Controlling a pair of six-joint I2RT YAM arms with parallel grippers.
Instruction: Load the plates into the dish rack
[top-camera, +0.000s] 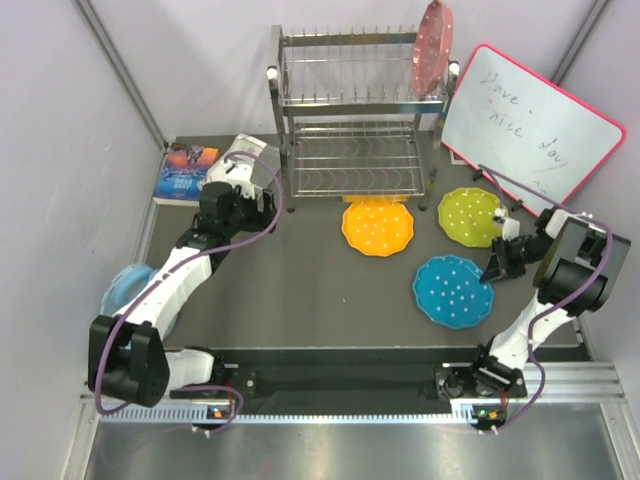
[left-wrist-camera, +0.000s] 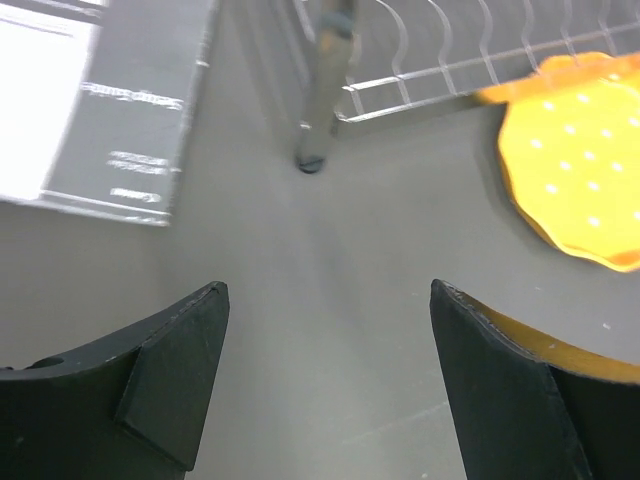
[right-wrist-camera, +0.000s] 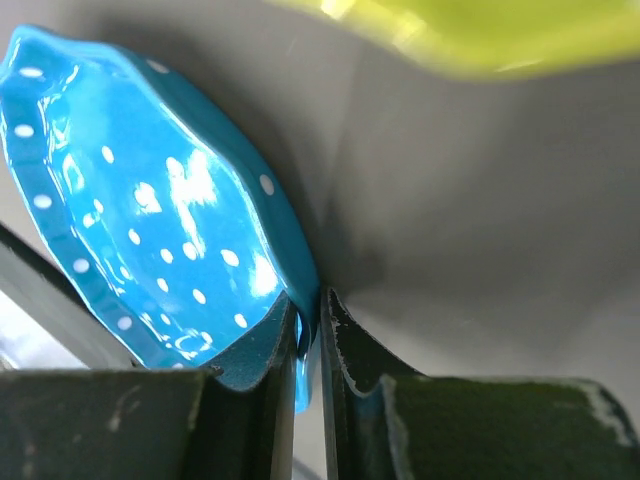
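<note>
right gripper (right-wrist-camera: 308, 340) pinches the blue plate (right-wrist-camera: 150, 200) by its rim edge, plate low on the table (top-camera: 300, 280); shallow bite, could swivel or slip on lift. left gripper (left-wrist-camera: 328, 292) wide, empty, near orange plate (left-wrist-camera: 580, 150). yellow-green plate (top-camera: 472, 215) and whiteboard (top-camera: 530, 125) crowd the route to dish rack (top-camera: 350, 100); pink plate (top-camera: 432, 45) already slotted there.
</note>
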